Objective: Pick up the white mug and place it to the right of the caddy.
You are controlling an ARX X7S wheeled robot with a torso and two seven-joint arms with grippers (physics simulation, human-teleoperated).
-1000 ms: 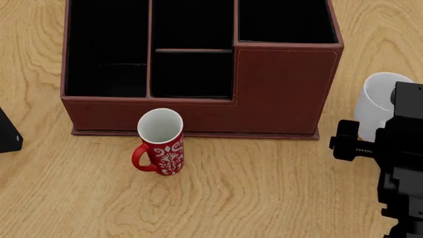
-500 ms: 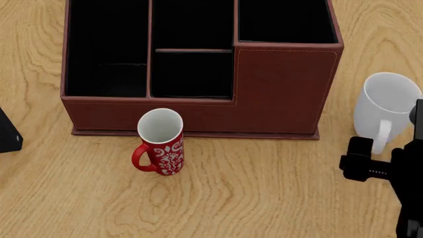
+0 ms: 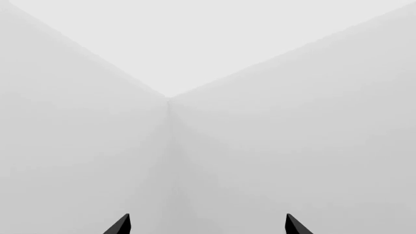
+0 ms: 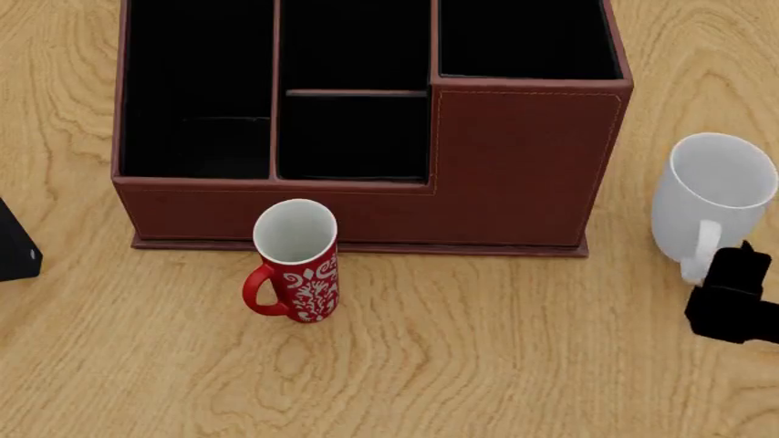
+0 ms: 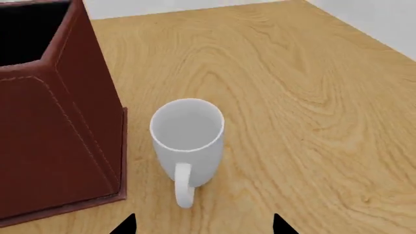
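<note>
The white mug is seen upright on the worktop, just right of the caddy and apart from it, mouth up, its loop handle turned toward the robot. Nothing is seen inside the mug, and the caddy's black-lined compartments appear dark. A red mug is set upright before the caddy's front wall. The right hand is spread, clear of the mug; the left hand is likewise spread, nothing held.

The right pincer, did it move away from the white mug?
Yes. The right pincer backed off toward the robot; the white mug beside the caddy shows fully.
</note>
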